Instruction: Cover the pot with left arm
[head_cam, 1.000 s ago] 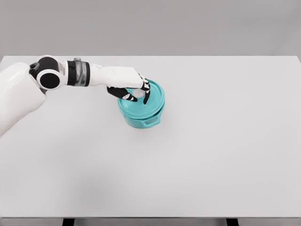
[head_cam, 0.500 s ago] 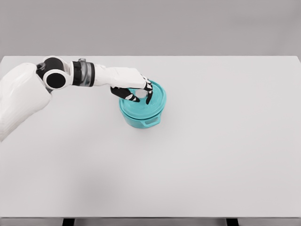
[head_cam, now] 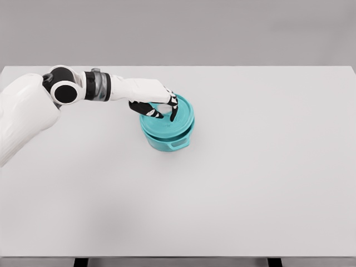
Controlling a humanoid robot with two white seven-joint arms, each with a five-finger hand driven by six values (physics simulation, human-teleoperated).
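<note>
Fingers (head_cam: 173, 108): black-tipped, curling down and closing around the small pale knob at the centre of the teal lid (head_cam: 179, 118), thumb on the near side, remaining fingers on the far side. Left arm (head_cam: 33, 108): white, entering from the picture's left edge, reaching rightward across the table's far half, black-and-grey joint rings showing at the elbow and forearm. Left hand (head_cam: 153, 99): palm facing down, hovering over the left part of the lid, gripping its knob. Lid: round, teal, sitting over the mouth of the pot, appearing slightly offset toward the upper right of the rim; whether it is seating fully cannot be told. Teal pot (head_cam: 168, 141): standing upright on the table left of centre, in the far half, one side handle facing the viewer. Table (head_cam: 267, 178): white, flat, filling most of the view, grey wall lying behind it
</note>
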